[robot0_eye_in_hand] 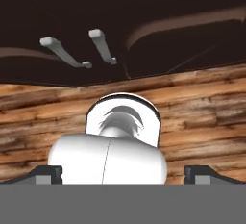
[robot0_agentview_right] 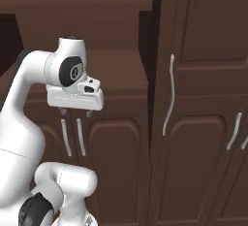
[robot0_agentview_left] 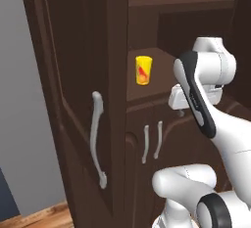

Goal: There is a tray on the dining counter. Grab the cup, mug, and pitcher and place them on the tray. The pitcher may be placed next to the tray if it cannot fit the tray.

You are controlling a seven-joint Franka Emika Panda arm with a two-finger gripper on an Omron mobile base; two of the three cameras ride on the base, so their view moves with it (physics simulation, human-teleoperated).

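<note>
The cup [robot0_agentview_left: 143, 70], a small yellow tumbler with a red flame mark, stands upright on a shelf of the dark wooden cabinet [robot0_agentview_left: 147, 92]. My gripper [robot0_agentview_left: 180, 110] hangs to the right of the cup and a little lower, in front of the shelf's edge, pointing down at the floor. Its jaws are open with nothing between them; in the right base view the gripper [robot0_agentview_right: 75, 112] has two short fingers wide apart under the white hand. In the hand view the fingertips [robot0_eye_in_hand: 48, 174] sit at the far sides. The tray, mug, pitcher and dining counter are out of view.
The cabinet has a tall door with a long grey handle [robot0_agentview_left: 98, 139] left of the cup. Two lower door handles [robot0_agentview_left: 152, 143] sit below the shelf. Another tall door and handle [robot0_agentview_right: 169, 94] stand to the right. A plank floor [robot0_eye_in_hand: 192, 107] lies below, and a grey wall [robot0_agentview_left: 19, 124] at the left.
</note>
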